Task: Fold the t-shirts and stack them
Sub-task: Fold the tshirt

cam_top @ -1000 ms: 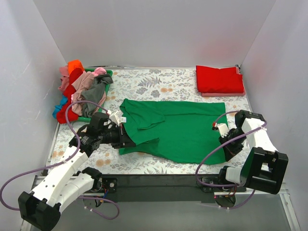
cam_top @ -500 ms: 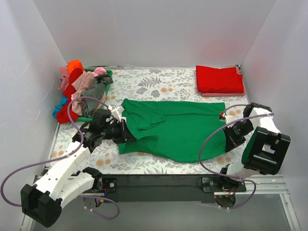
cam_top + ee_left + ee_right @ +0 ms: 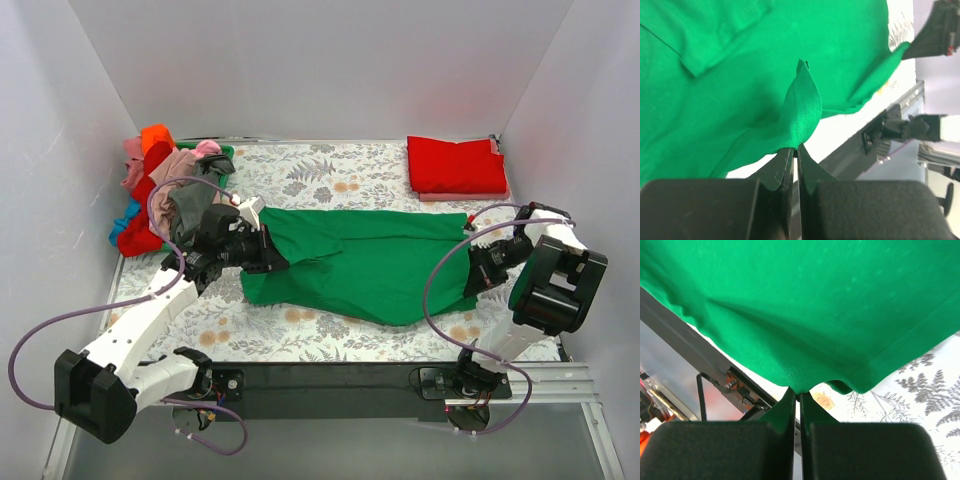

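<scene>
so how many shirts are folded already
2: the red shirt at the far right corner, and a pink one under it, only its edge showing. More could be hidden beneath.

**Bright, even white light fills the walled cell; the overhead view is sharp edge to edge.**
A soft, short shadow lies under the near edge of the green t-shirt (image 3: pixel 370 265), and the walls (image 3: pixel 320 70) read pale lilac-grey. Up close, the left claw (image 3: pixel 796 150) and right claw (image 3: pixel 799 395) blur dark at the bottom of their wrist views, while the green weave ahead is crisp.
</scene>
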`<state>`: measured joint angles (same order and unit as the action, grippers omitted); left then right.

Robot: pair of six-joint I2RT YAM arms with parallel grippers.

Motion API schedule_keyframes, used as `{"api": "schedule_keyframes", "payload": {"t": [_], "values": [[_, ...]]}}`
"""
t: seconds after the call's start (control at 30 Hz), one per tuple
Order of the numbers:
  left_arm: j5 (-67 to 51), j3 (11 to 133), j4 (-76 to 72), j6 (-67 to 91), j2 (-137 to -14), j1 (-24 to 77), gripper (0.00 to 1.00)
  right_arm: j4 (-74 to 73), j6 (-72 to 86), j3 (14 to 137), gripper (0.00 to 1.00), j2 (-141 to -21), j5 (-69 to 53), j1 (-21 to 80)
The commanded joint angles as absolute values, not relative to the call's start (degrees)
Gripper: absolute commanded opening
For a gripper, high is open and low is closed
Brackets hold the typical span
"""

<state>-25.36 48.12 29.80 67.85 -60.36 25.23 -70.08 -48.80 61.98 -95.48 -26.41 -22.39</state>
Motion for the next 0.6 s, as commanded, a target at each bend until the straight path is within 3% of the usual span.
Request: {"api": "schedule_keyframes", "payload": {"t": [0.0,0.57], "values": [[-21.9,50.7,27.9,66.6,-61.2,25.0,0.0,-70.0,-49.9,64.6,0.01,-96.8,-29.9,-23.6],[-16.8,49.0,20.8,70.8,-59.3,24.3,0.0,-68.4,-50.3,61.6,0.01,-98.3,-33.7,-28.7]]}}
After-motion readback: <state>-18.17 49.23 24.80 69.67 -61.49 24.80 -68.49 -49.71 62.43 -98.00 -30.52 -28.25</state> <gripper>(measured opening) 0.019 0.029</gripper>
